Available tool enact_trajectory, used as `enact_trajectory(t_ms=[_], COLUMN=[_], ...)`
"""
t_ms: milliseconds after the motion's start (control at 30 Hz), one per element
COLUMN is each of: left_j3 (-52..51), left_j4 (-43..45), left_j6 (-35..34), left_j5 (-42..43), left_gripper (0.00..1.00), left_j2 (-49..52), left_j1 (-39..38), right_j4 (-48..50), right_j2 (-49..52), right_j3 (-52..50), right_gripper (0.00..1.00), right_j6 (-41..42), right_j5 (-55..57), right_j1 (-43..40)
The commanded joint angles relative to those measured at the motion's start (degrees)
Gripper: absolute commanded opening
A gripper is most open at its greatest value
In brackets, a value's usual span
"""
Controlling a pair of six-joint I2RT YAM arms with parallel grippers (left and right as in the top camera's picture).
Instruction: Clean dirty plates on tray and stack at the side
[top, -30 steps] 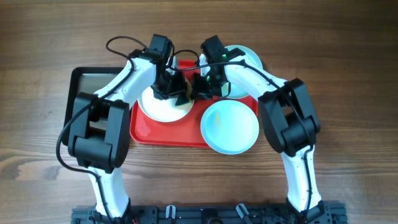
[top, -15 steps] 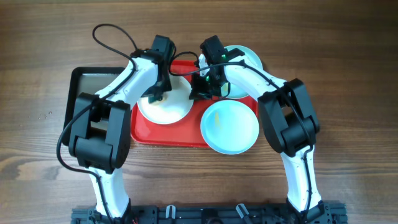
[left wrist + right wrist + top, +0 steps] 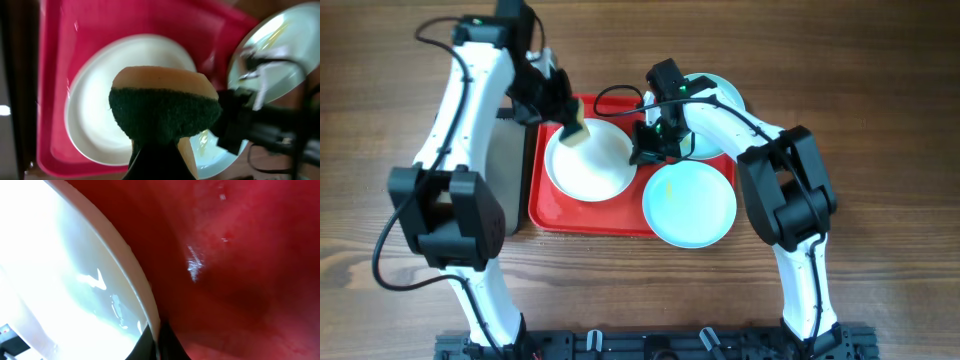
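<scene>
Left arm lifts sponge [image 3: 576,135] off the cream plate [image 3: 590,168].
The left pincer [image 3: 568,122], clamped on the sponge, has swung up and back from that plate, which lies on the tray [image 3: 548,215]. The right pincer [image 3: 645,152] sits at its rim; its grip cannot be told. Scrubbing seems done; near blue plate [image 3: 690,205] and far blue plate [image 3: 720,92] wait.

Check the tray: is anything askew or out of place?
The near turquoise plate overhangs the red tray at its front right corner, and the far turquoise plate overhangs the back right corner. The cream plate lies fully inside.
</scene>
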Motion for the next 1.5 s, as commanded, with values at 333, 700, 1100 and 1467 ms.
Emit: enact_trajectory(t_ms=[333,700,1100,1467], left_j3=[3.1,-0.2,-5.1,-5.2], left_j4=[4.2,5.1,8.0,9.9], left_j6=[-4.0,-4.8,-5.0,-5.0], left_j5=[-9.5,-9.5,-9.4,-9.5], left_gripper=[0.04,0.04,0.04,0.04], left_j2=[0.1,0.2,0.2,0.2], left_j1=[4.0,3.9,3.5,0.4], right_j4=[-5.1,-8.0,-7.4,-2.8], right_j2=[-24.2,-27.7,-27.7,-27.7], right_j3=[-0.6,-0.6,-0.6,-0.6], right_gripper=[0.04,0.04,0.04,0.04], right_j6=[-1.7,-0.5,-5.8,-10.0], right_j5=[30.1,67.4,96.1,114.2], right_j1=[1.8,16.5,25.0,31.0])
